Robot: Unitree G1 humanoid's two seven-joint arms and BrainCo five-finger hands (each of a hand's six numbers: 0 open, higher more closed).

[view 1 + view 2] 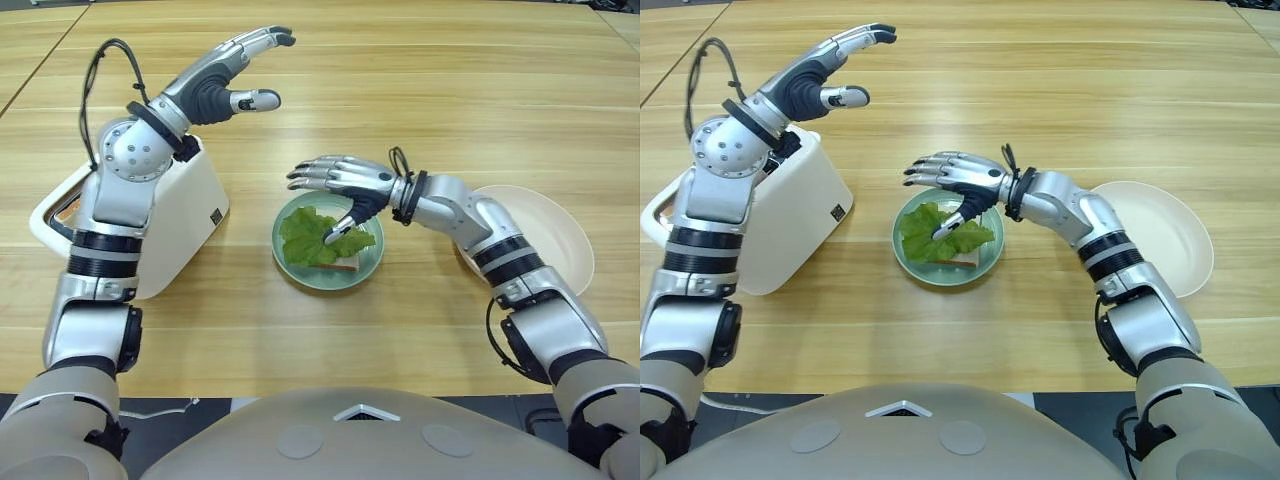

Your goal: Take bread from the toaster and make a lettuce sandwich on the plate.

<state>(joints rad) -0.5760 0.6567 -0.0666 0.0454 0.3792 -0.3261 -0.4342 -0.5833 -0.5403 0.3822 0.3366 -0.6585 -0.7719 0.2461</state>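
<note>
Green lettuce (316, 238) lies on a bread (346, 265) slice on the plate (296, 272). The right hand (350, 180) hangs over it, fingers spread, holding nothing, thumb tip above the leaf. Best press softly, then lift straight up so the leaf does not slide. The left hand (225, 78) is open, up past the toaster (185, 212). The toaster's small dark mark (215, 216) cannot be read.

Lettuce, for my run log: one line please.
lettuce on bread, green plate | right hand open above | left hand open, raised

table (420, 80): matt wood grain | toaster (190, 215): smooth cream plastic | green plate (365, 265): glossy glaze | hands: brushed metal
</note>
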